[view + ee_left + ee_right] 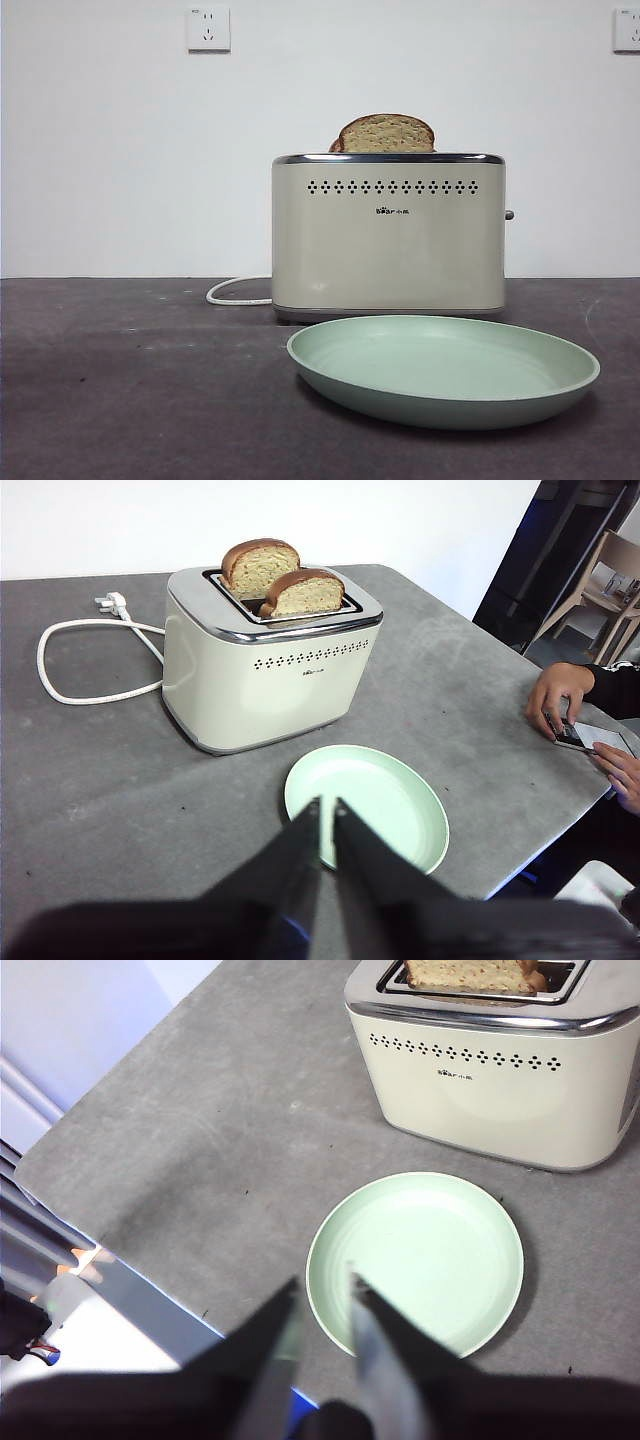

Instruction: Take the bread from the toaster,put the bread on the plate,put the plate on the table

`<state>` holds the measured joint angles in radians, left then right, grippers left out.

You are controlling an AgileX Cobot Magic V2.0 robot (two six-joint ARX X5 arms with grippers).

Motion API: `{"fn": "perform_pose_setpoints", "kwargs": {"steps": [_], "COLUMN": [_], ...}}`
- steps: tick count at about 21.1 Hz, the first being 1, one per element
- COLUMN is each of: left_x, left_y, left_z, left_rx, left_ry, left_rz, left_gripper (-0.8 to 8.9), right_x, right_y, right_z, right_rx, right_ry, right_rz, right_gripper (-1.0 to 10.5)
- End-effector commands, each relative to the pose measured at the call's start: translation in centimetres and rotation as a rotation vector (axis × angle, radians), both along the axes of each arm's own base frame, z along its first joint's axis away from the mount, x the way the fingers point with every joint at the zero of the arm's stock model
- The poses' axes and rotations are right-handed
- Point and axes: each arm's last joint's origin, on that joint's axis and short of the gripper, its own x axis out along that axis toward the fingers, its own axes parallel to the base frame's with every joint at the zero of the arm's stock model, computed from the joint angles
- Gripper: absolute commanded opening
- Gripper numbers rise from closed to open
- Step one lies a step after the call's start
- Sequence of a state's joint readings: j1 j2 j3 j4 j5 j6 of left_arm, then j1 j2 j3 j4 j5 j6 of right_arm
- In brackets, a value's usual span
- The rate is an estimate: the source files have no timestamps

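**Table surface and items resting on it**

The table (120, 400) is a dark grey matte surface with faint pale scuffs and specks. Three items rest directly on it.

The toaster (388, 235), cream-beige with a chrome top rim, stands upright toward the far edge.

The white cord (75, 660) leaves the toaster and lies in a loose loop on the surface beside it, ending in a plug (112, 603) that also lies on the table.

The plate (442, 368), pale mint-green and shallow, lies flat in front of the toaster, close to the near edge, just beside the toaster's base but apart from it.
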<state>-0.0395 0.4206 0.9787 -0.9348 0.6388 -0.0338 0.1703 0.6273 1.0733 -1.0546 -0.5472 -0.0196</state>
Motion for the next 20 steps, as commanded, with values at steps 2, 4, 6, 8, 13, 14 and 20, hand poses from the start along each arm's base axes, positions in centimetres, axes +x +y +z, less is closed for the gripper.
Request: {"fn": "perform_pose_setpoints", "kwargs": {"steps": [2,4,6,8,13,14,20], "left_x": [-0.1,0.0,0.0,0.1,1.1,1.4,5.3], "left_y": [0.0,0.0,0.0,0.0,-0.1,-0.2,-0.6], "left_z": [0.1,0.2,0.3,0.4,1.0,1.2,2.4], "left_rx": [0.005,0.005,0.004,-0.001,-0.010,-0.014,-0.037], "left_ry": [-0.014,-0.019,-0.031,-0.045,-0.092,-0.104,-0.184], "left_rz": [-0.003,-0.004,-0.005,-0.018,-0.045,-0.059,-0.136], "left_gripper": [5.19,5.39,5.39,5.39,5.39,5.39,5.39], "right_x": [0.0,0.0,0.0,0.0,0.0,0.0,0.2], "right_y": [0.0,0.0,0.0,0.0,0.0,0.0,0.0], "right_z": [0.1,0.1,0.1,0.1,0.1,0.1,0.1], "right_rx": [0.000,0.000,-0.001,-0.001,-0.001,-0.001,-0.002], "right_ry": [-0.008,-0.008,-0.008,-0.007,-0.007,-0.007,-0.002], "right_rz": [0.006,0.006,0.006,0.006,0.005,0.005,0.005], "right_gripper": [5.4,5.7,5.7,5.7,5.7,5.7,5.7]}}
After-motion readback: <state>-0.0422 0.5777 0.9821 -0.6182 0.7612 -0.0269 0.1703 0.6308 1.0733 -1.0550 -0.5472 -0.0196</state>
